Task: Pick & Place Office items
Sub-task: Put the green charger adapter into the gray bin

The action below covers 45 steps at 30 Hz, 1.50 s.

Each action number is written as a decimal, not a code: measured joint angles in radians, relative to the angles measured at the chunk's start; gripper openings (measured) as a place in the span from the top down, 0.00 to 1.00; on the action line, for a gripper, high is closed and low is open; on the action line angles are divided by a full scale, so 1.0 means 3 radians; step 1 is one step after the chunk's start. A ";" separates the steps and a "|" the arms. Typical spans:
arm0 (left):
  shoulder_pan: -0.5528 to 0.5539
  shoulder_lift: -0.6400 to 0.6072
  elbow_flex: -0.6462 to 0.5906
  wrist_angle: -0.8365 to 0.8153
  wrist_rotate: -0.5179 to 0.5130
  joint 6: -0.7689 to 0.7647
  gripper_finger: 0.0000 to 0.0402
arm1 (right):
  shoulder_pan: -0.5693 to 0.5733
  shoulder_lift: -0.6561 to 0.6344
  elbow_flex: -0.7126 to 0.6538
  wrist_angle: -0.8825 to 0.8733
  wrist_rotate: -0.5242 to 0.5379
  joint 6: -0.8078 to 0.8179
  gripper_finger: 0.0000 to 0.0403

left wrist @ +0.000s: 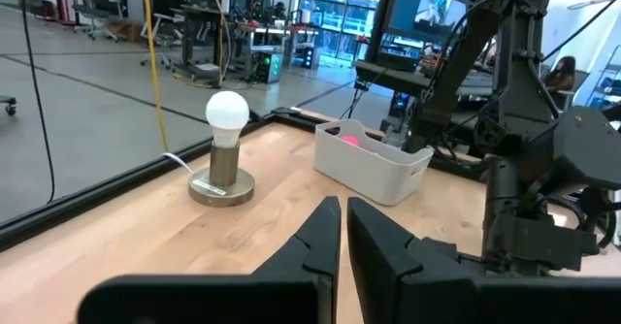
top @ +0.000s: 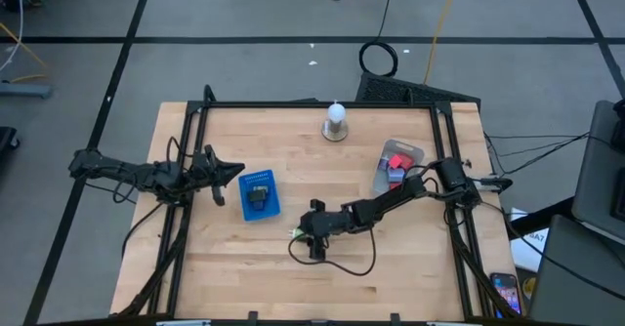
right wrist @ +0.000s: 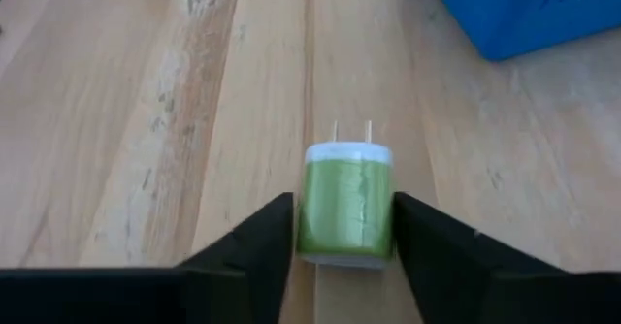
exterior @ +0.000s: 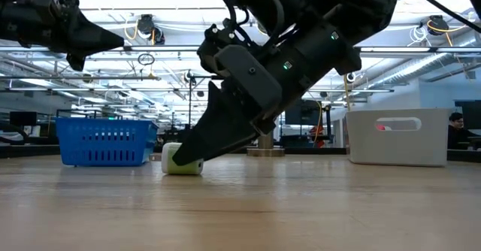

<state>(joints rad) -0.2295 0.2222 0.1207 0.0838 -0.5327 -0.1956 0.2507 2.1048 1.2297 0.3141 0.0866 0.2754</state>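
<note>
A small green piece with a white end and two metal prongs lies on its side on the wooden table, left of the middle near the front; it also shows in the high view and the low view. My right gripper reaches in from the table's right and is closing on it. A blue tray holds a black piece. A white bin holds red and pink pieces. My left gripper hovers shut and empty above the table's left side, left of the blue tray. My right gripper has the green piece's two long sides between its two fingers, at the end away from the prongs. The fingers slant down from the table's right and lie along the piece. The piece lies on the table, prongs pointing away from the gripper.
A white bulb on a round base stands at the table's far middle. Black frame rails run along the table's left, far and right sides. The right arm's cable loops over the wood near the front.
</note>
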 joint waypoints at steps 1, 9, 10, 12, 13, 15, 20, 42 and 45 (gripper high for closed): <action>0.0000 0.0001 0.0000 -0.0001 0.0000 -0.0003 0.94 | -0.0003 0.0000 0.0000 -0.0004 -0.0008 -0.0004 0.59; 0.0000 0.0001 0.0000 -0.0022 -0.0001 -0.0005 0.94 | -0.0003 0.0000 0.0000 0.0008 -0.0115 -0.0203 0.70; 0.0000 0.0000 0.0000 -0.0022 -0.0001 -0.0005 0.94 | -0.0003 -0.0002 0.0000 0.0008 -0.0178 -0.0211 0.70; 0.0000 0.0001 0.0000 -0.0027 -0.0001 -0.0005 0.94 | -0.0003 -0.0050 -0.0001 -0.0042 -0.0297 -0.0211 0.70; 0.0000 0.0000 0.0000 -0.0043 -0.0001 -0.0006 0.94 | -0.0003 -0.0090 -0.0004 -0.0067 -0.0351 -0.0211 0.70; 0.0000 0.0001 0.0001 -0.0107 -0.0001 -0.0022 0.94 | -0.0001 -0.0219 -0.0004 -0.0140 -0.0392 -0.0227 0.70; 0.0000 0.0001 0.0001 -0.0204 -0.0002 -0.0094 0.94 | 0.0032 -0.0808 -0.0150 -0.0243 -0.0386 -0.0488 0.70; 0.0000 0.0001 0.0001 -0.0196 -0.0003 -0.0083 0.94 | 0.0049 -0.4381 -0.3496 0.1821 0.0588 -0.0651 0.70; 0.0000 0.0001 0.0001 -0.0196 -0.0004 -0.0079 0.94 | 0.0026 -0.4621 -0.3665 0.1833 0.0647 -0.0659 0.70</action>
<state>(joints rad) -0.2295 0.2225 0.1211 0.0250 -0.5339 -0.2192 0.2585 0.7185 0.1301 0.8641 0.2806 0.0777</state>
